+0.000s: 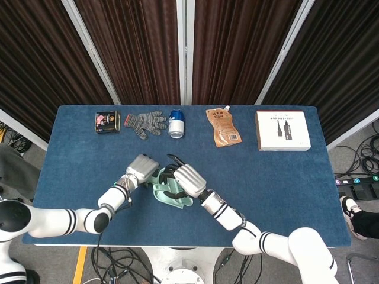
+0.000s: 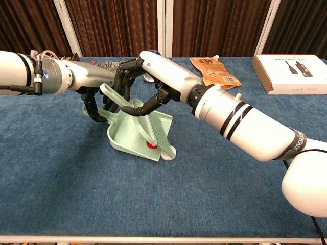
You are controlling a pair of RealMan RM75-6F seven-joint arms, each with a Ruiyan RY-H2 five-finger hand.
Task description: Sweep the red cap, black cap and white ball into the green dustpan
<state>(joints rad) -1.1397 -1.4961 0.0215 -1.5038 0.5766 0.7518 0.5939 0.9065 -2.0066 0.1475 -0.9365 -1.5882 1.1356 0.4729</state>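
Note:
The green dustpan (image 2: 127,137) lies on the blue table, its mouth toward the near right; it also shows as the dustpan (image 1: 170,196) in the head view. My left hand (image 2: 96,102) grips its handle, seen as the left hand (image 1: 142,168) from above. My right hand (image 2: 139,76) holds a pale green brush (image 2: 162,137) whose bristles stand at the pan's mouth. The red cap (image 2: 150,145) sits at the pan's lip behind the bristles. A white round piece (image 2: 169,153) lies just outside the lip by the bristle tips. The black cap is hidden. The right hand (image 1: 182,178) covers the pan from above.
Along the far edge lie a small tin (image 1: 107,121), a grey glove (image 1: 146,122), a blue can (image 1: 176,123), an orange pouch (image 1: 223,126) and a white box (image 1: 282,130). The table edge (image 2: 163,238) runs close in front.

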